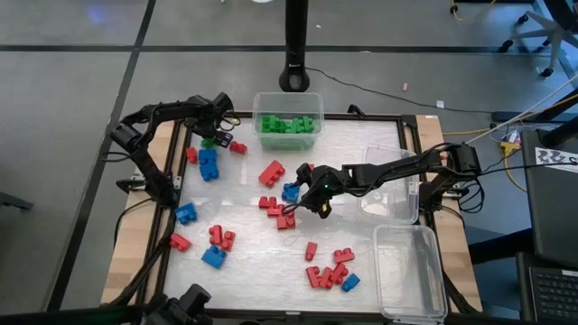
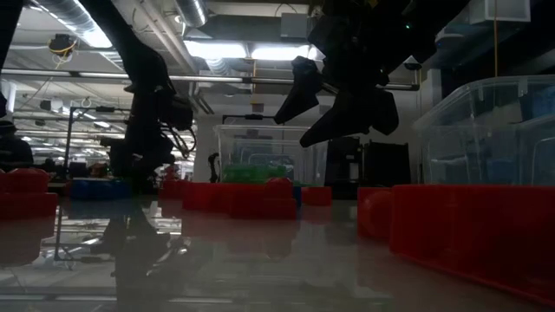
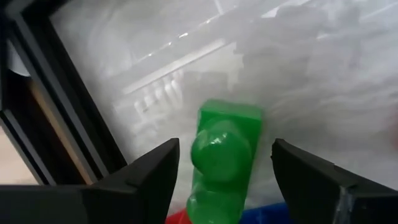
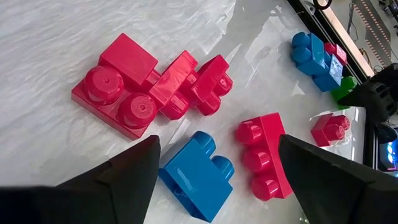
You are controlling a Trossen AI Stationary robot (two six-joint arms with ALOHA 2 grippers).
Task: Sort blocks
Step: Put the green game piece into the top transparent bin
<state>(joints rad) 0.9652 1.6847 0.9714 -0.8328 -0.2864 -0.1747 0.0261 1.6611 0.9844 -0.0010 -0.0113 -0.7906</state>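
Note:
A green block (image 3: 230, 124) lies on the table at the far left (image 1: 209, 142). My left gripper (image 3: 225, 163) is open over it (image 1: 217, 135), one finger on either side, with a gap showing on both sides. My right gripper (image 4: 217, 146) is open and empty above the table's middle (image 1: 305, 194), raised clear of the table in the low view (image 2: 334, 108). A blue block (image 4: 198, 173) lies below it, also seen from above (image 1: 291, 191). A cluster of red blocks (image 4: 124, 87) and a red three-stud block (image 4: 267, 158) lie beside the blue one.
A clear tub (image 1: 287, 97) holding green blocks stands at the far middle. Two clear tubs (image 1: 393, 194) (image 1: 411, 280) stand at the right. Red and blue blocks lie scattered at the left (image 1: 208, 164), near left (image 1: 214, 255) and near middle (image 1: 327, 273).

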